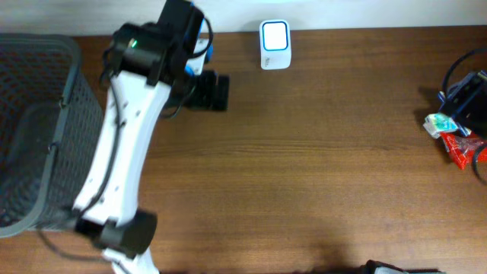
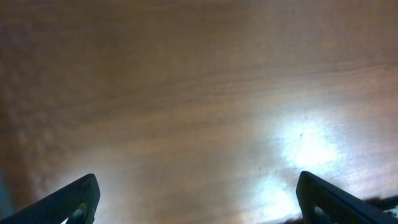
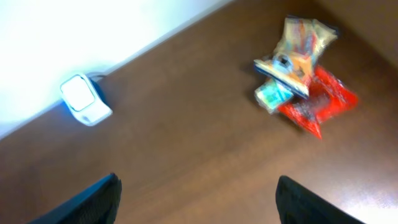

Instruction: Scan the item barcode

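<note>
Rightward, snack packets [image 1: 459, 149]; leftward, mesh basket [image 1: 30, 114].

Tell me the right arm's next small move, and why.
Probably bring the right gripper over the snack packets and lower onto one: its jaws stand open and empty, and the pile lies apart from the scanner, so nothing can be scanned yet.

Brown wood-grain table [image 1: 304, 167] meets a plain white wall [image 1: 365, 14] along its far edge. A dark grey mesh basket [image 1: 30, 129] stands at the left end. A bright patch of glare [image 2: 308, 149] reflects off the tabletop.
</note>
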